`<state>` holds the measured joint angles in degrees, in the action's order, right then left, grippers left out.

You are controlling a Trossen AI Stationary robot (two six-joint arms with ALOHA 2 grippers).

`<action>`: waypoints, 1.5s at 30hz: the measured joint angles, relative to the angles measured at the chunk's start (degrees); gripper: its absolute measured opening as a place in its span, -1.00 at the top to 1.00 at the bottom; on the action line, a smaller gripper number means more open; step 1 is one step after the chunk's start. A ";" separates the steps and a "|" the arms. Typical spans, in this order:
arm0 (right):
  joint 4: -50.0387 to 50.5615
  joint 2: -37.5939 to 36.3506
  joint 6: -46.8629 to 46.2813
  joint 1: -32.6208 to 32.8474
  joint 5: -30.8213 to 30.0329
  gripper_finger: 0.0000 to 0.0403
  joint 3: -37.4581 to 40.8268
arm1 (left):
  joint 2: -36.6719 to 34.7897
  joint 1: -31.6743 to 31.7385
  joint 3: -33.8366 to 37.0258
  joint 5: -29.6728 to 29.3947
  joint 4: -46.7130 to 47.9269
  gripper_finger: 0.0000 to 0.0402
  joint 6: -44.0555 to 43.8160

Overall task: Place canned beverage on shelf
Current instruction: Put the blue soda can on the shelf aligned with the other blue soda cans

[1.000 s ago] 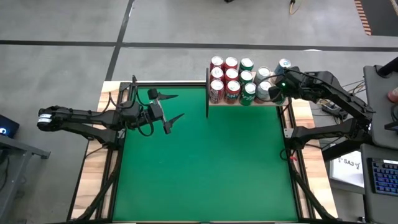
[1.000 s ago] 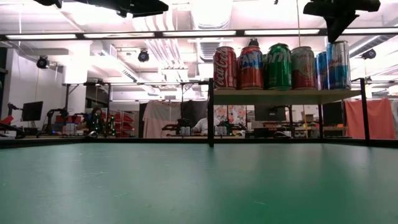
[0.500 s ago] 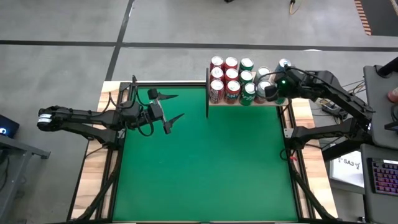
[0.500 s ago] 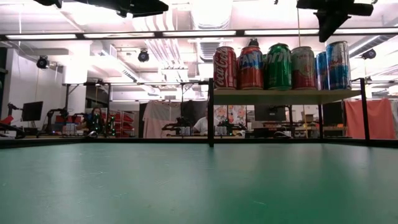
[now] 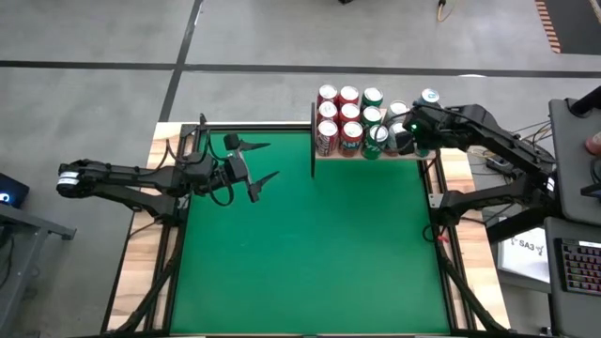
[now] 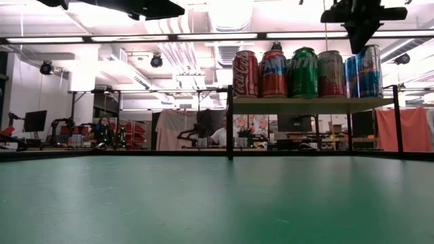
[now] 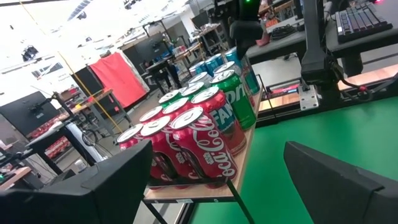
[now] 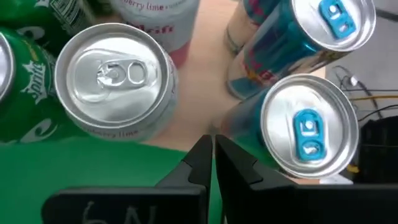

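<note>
The shelf (image 5: 371, 157), a light-wood board on black posts, stands at the table's far right and bears several cans (image 5: 349, 120) upright on their bases. They are red, green, white and blue (image 6: 368, 70). My right gripper (image 5: 402, 137) is shut and slants down over the shelf's near right part. Its tips (image 8: 211, 152) stand by the board's near edge, between a white can (image 8: 115, 74) and a blue can (image 8: 305, 127). My left gripper (image 5: 262, 161) hangs open and level over the table's far left, pointing at the shelf (image 7: 186, 193), with nothing between its fingers.
The green felt tabletop (image 5: 310, 244) spreads in front of the shelf, framed by a black rail (image 5: 178, 253). A keyboard and a white printed thing lie off the table's right side. Workbenches and a person show in the room beyond (image 6: 102, 129).
My right gripper, still shut, has gone a little toward the table's left edge above the shelf's cans and sunk slightly, rolling a bit at the wrist. The cans have stayed where they were.
</note>
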<state>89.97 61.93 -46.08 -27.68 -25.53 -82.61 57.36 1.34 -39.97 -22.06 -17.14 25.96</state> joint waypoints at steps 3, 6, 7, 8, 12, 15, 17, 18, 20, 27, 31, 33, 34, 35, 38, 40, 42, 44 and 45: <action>0.01 0.75 0.00 0.01 -2.27 0.94 0.00 | 0.13 0.00 0.00 0.00 0.00 -0.73 0.10; 0.02 1.07 -0.60 0.02 -5.45 0.94 0.00 | 0.15 0.00 0.00 0.00 0.03 -0.73 0.12; 0.02 1.07 -0.86 0.00 -6.00 0.94 0.00 | 0.15 0.00 0.00 0.00 0.02 -0.73 0.12; 0.04 1.07 -0.86 0.00 -6.08 0.94 0.00 | 0.15 0.00 0.00 0.00 -0.01 -0.73 0.12; -0.08 0.49 -0.94 0.02 -6.05 0.94 0.00 | 0.15 0.01 0.00 0.00 -0.01 -0.73 0.14; -0.98 -0.16 -1.03 0.02 -6.18 0.94 0.00 | 0.15 0.07 0.00 0.00 -0.21 -0.73 0.14; -2.13 -0.46 -0.97 0.02 -7.37 0.94 0.00 | 0.15 0.07 0.00 0.00 -0.46 -0.73 0.14; -2.52 -0.60 -0.93 0.02 -8.44 0.94 -0.05 | 0.15 0.07 0.00 0.00 -0.55 -0.73 0.14; -2.39 -0.62 -0.84 0.02 -10.71 0.94 -0.43 | 0.15 0.07 0.00 0.00 -0.53 -0.73 0.14; -0.09 0.13 -2.04 -0.49 -11.58 0.94 -0.55 | 0.16 0.07 0.00 0.00 -0.51 -0.73 0.14; -0.19 0.82 -0.58 -0.47 -9.59 0.94 -0.30 | 0.61 0.15 0.00 0.01 -0.47 -0.73 0.14; -0.22 0.97 -0.47 -0.44 -8.99 0.94 -0.34 | 0.81 0.28 0.00 0.02 -0.53 -0.73 0.14; -0.25 1.01 -0.40 -0.44 -8.48 0.94 -0.37 | 0.92 0.28 0.00 0.01 -0.55 -0.73 0.15; -0.33 0.99 -0.35 -0.44 -7.99 0.94 -0.37 | 0.99 0.28 0.00 0.01 -0.70 -0.73 0.23; -0.29 0.59 -0.38 -0.44 -7.21 0.94 -0.43 | 1.07 0.28 0.00 0.02 -0.82 -0.73 0.40; -0.13 0.20 -0.42 -0.44 -6.41 0.94 -0.68 | 1.07 0.37 0.00 0.00 -0.82 -0.73 0.38; 0.06 -0.22 -0.43 -0.44 -5.65 0.94 -1.10 | 1.07 0.37 0.00 0.01 -0.82 -0.73 0.38; 0.32 -0.43 0.26 -0.44 -4.56 0.94 -1.77 | 1.07 0.37 0.00 0.01 -0.82 -0.73 0.38; 0.31 -0.60 1.13 -0.44 -3.70 0.94 -2.11 | 1.07 0.37 0.00 0.00 -0.84 -0.73 0.38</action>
<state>90.28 61.33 -44.95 -28.12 -29.23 -84.72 58.43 1.72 -39.97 -22.06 -17.98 26.35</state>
